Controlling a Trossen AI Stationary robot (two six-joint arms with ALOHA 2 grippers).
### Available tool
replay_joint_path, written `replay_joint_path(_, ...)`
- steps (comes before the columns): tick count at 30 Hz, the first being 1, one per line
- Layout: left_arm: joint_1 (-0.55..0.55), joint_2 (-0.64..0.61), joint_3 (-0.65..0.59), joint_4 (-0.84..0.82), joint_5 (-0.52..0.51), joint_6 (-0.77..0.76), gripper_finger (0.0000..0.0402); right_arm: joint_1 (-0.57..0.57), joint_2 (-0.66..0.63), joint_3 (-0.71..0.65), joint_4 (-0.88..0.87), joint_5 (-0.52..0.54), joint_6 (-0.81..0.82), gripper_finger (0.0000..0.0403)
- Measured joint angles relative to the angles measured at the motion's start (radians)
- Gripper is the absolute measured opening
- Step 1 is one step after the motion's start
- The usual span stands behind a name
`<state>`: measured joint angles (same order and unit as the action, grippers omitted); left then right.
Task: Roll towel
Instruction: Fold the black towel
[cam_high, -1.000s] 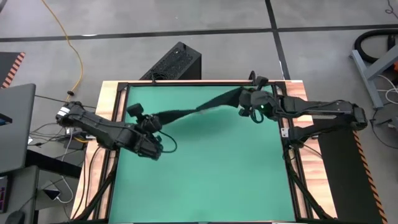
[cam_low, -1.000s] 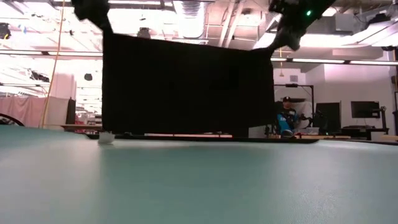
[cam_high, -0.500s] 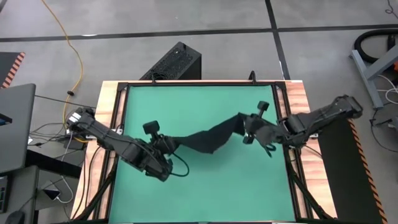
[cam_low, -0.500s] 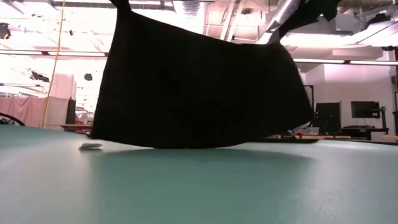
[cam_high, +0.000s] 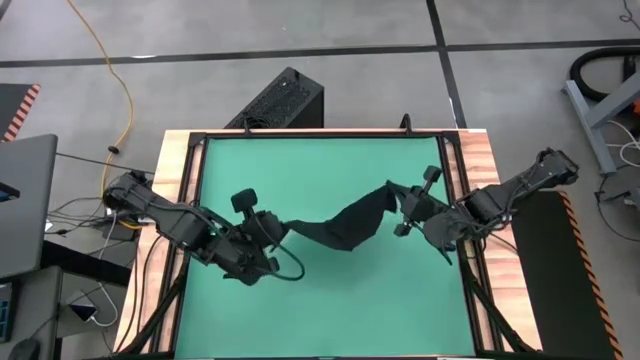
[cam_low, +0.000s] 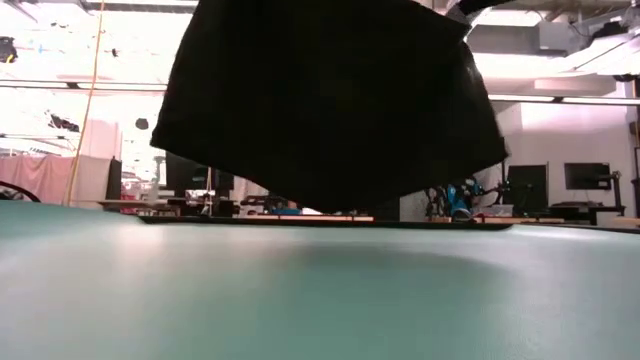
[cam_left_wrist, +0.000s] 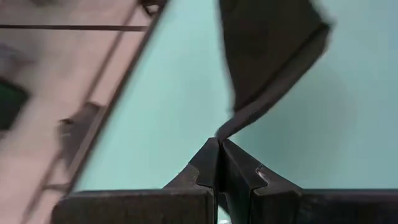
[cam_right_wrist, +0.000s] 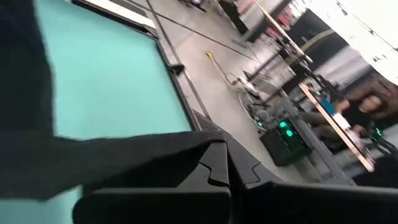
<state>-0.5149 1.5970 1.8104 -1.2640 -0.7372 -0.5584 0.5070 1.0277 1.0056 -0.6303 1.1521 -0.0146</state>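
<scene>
The black towel (cam_high: 345, 222) hangs between my two grippers over the middle of the green table (cam_high: 330, 310). In the low view the towel (cam_low: 330, 110) sags as a wide sheet, and its lower edge is clear of the table top. My left gripper (cam_high: 283, 230) is shut on the towel's left end. My right gripper (cam_high: 398, 203) is shut on its right end. The white tag does not show. My left gripper pinches a corner of the towel (cam_left_wrist: 225, 129) between its two shut fingers; the cloth runs away from the fingertips as a twisted fold and widens farther off. The towel hangs clear of the table. My right gripper pinches the towel's other end (cam_right_wrist: 186, 149) between its two shut fingers. The cloth spreads away from the fingers as a bunched sheet. How many layers it holds, I cannot tell.
A black vented box (cam_high: 280, 100) stands on the floor behind the table's far left corner. Wooden rails (cam_high: 480, 160) and a dark frame border the green surface. Bare green surface lies below the towel and toward the near edge.
Both grippers have gone toward the table's near edge with the towel, the right one farther. The towel has swung forward. Its lower edge with the white tag brushed the table half a second ago and now hangs clear, sagging more in the middle.
</scene>
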Motion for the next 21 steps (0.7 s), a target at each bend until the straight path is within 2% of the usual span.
replay_joint_path(9,-0.078,0.001,0.008,0.190,0.183,-0.013,0.0000,0.193,0.001,0.004,0.002,-0.006,0.135,0.0000)
replay_joint_path(13,-0.104,0.001,-0.001,0.200,0.150,-0.017,0.0000,0.245,0.001,0.004,0.003,0.004,0.206,0.0000)
replay_joint_path(18,-0.053,-0.009,-0.059,0.043,0.070,-0.186,0.0000,0.171,0.008,0.004,-0.061,0.019,0.331,0.0000)
replay_joint_path(21,0.001,-0.015,-0.146,-0.005,0.098,-0.236,0.0000,0.072,0.029,-0.002,-0.150,-0.021,0.451,0.0000)
